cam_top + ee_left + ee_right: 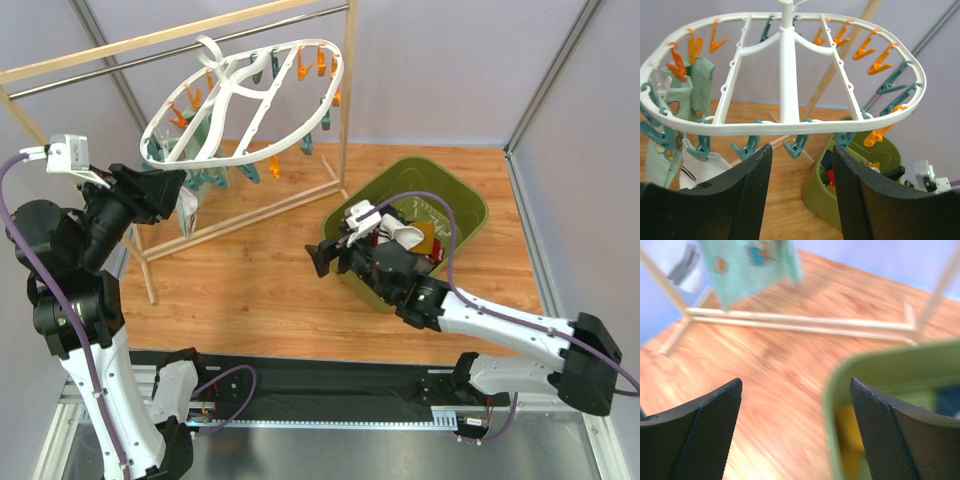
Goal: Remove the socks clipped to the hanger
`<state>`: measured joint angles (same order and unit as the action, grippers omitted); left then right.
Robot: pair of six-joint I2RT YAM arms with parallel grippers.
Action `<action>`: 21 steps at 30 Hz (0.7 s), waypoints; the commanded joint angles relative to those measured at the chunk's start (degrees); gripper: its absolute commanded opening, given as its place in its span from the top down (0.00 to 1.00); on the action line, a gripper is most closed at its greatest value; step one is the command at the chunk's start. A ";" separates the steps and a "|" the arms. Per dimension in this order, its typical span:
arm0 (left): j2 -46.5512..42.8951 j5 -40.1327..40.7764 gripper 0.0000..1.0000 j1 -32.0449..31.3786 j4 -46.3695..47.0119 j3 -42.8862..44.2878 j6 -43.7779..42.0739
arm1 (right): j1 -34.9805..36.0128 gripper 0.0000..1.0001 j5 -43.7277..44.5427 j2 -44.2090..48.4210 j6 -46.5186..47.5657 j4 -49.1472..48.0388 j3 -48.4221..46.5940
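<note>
Wooden tabletop (270,280) with pale lilac walls behind. Nearest you, your right gripper (795,385) hangs at the near rim of the olive-green bin (452,180), its jaws wide apart and empty. Inside the bin lies a heap of removed socks (405,235), with white, red and mustard showing.

Further back on your left, the left gripper (802,150) is raised at the hanger's near end, its jaws apart and nothing between them.

The hanger (788,75), a white oval frame with crossbars, hangs tilted from the wooden and metal rail frame (180,35). Most of its orange and teal clips (875,62) dangle empty.

At least two socks are left, clipped at the end by your left gripper: a mint green printed sock (670,105) and, just beside it, a white sock (710,165). The task looks mostly done.
</note>
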<state>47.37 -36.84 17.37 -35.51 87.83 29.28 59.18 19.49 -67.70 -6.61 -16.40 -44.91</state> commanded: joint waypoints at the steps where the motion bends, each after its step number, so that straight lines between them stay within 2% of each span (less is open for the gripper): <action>1: 0.26 3.90 0.41 -0.05 -3.88 0.59 -0.36 | 2.43 0.09 -11.28 -11.55 4.75 -32.70 -1.49; 3: 0.70 1.96 0.41 0.04 -3.43 -0.03 1.04 | 3.66 0.09 -13.50 -21.27 8.26 -40.15 -7.46; 6: 1.05 0.02 0.43 -0.05 -2.46 -1.17 1.84 | 4.19 0.09 -13.60 -30.09 8.55 -45.80 -16.77; 10: 0.53 -3.13 0.43 0.04 0.60 -2.75 4.55 | 4.89 0.11 -12.82 -45.19 9.15 -49.33 -28.99; 11: 0.53 -5.15 0.43 0.04 1.40 -3.10 5.17 | 5.59 0.11 -11.94 -47.67 9.77 -49.25 -34.32; 14: 0.53 -8.06 0.43 -0.05 5.78 -5.38 9.37 | 6.56 0.09 -10.09 -55.39 12.23 -47.33 -41.47; 17: 0.18 -12.11 0.43 -0.40 12.82 -9.16 14.31 | 6.65 0.09 -8.86 -60.70 13.46 -47.31 -47.90; 21: -0.70 -13.78 0.43 -0.93 16.51 -11.45 15.98 | 6.83 0.08 -8.50 -62.11 13.99 -47.41 -49.40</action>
<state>47.64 -46.59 16.93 -25.91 77.14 40.71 65.73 8.99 -129.03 5.19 -59.05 -91.90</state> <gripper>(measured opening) 0.574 0.919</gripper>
